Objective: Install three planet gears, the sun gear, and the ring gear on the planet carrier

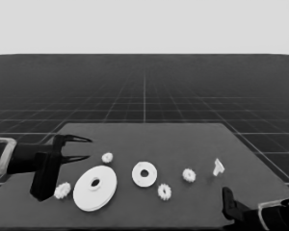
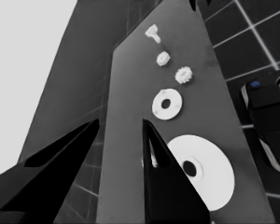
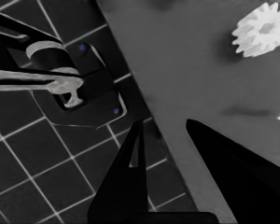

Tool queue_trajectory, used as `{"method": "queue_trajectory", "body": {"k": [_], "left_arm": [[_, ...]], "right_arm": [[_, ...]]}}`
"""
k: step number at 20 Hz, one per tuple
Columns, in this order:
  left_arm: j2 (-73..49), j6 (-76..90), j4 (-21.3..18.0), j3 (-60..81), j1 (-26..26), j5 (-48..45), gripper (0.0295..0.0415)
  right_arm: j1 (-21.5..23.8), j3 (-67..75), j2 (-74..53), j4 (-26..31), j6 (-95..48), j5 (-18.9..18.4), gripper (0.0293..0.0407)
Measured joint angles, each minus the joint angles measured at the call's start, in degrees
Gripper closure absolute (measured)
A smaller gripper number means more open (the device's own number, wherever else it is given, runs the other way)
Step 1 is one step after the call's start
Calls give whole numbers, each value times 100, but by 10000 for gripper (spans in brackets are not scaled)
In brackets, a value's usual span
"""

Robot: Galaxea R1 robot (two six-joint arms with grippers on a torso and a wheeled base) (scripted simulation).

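- The left tool [image 1: 85, 148] waits over the worktop's [image 1: 183, 139] left end, its fingers spread and pinching nothing.
- One gear [image 1: 62, 190] lies below that tool, just beside the larger round part [image 1: 95, 188]; another gear [image 1: 107, 157] sits just beyond the part's far edge.
- The smaller round part [image 1: 144, 174] lies bare right of the larger one, apart from it, so by my reading no gear is installed yet.
- Two more gears [image 1: 164, 191] [image 1: 189, 175] lie to its right, then the thin white piece [image 1: 217, 167] farthest right.
- The right tool [image 3: 165, 128] is parked at the worktop's near right corner, fingers spread and holding nothing.
- Risk: the gear beside the larger round part leaves little room for a finger on that side, so a grasp there could nudge the part or tip the gear.
- Risk: the thin white piece could be mistaken for a gear, since it is similarly small.
- No brand, label or writing shows anywhere.
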Motion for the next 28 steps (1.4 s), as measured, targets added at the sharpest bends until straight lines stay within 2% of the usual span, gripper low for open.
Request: {"method": "queue_trajectory", "body": {"k": [1, 2, 3, 4, 5, 6, 7, 8, 9, 10, 12, 14, 15, 17, 24, 26, 28], "left_arm": [[-16, -15, -420, 408, 405, 282, 415], [-10, -9, -250, 245, 256, 169, 414], [-8, -5, -148, 144, 165, 102, 396], [-6, -3, -88, 85, 112, 62, 364], [-594, -2777, 1856, -108, 1247, 1873, 322], [-197, -5189, 1737, -771, 1807, 3472, 306], [328, -6283, 867, -1624, 1976, 4082, 313], [651, -6767, 209, -2335, 2060, 4230, 319], [851, -6975, -206, -2841, 2110, 4274, 323], [979, -7066, -459, -3178, 2140, 4295, 325], [1113, -7120, -703, -3536, 2168, 4318, 326], [1167, -7127, -789, -3678, 2176, 4328, 326], [1302, -7113, -340, -3918, 2751, 3947, 326], [1521, -7077, 26, -4292, 3307, 3584, 326], [1663, -7042, 181, -4541, 3544, 3394, 326], [1665, -7042, 183, -4545, 3547, 3391, 397], [1665, -7042, 184, -4546, 3546, 3390, 398]], "right_arm": [[-310, 303, 78, 433, -19, 133, 407], [-193, 169, 46, 255, -11, 77, 392], [-125, 90, 26, 151, -7, 45, 363], [-86, 45, 15, 89, -4, 25, 332], [-64, 20, 9, 54, -2, 14, 320], [-51, 5, 5, 33, -1, 8, 317], [-43, -4, 3, 20, -1, 4, 316], [-38, -9, 1, 13, 0, 2, 315], [-36, -12, 1, 9, 0, 0, 315], [-34, -14, 0, 6, 0, 0, 315], [-33, -15, 0, 4, 0, -1, 315], [-32, -16, 0, 3, 0, -1, 315], [-32, -16, 0, 3, 0, -1, 315], [-32, -16, 0, 3, 0, -1, 315], [-32, -16, 0, 3, 0, -1, 315], [-32, -16, 0, 3, 0, -1, 315], [-32, -16, 0, 3, 0, -1, 315]]}}
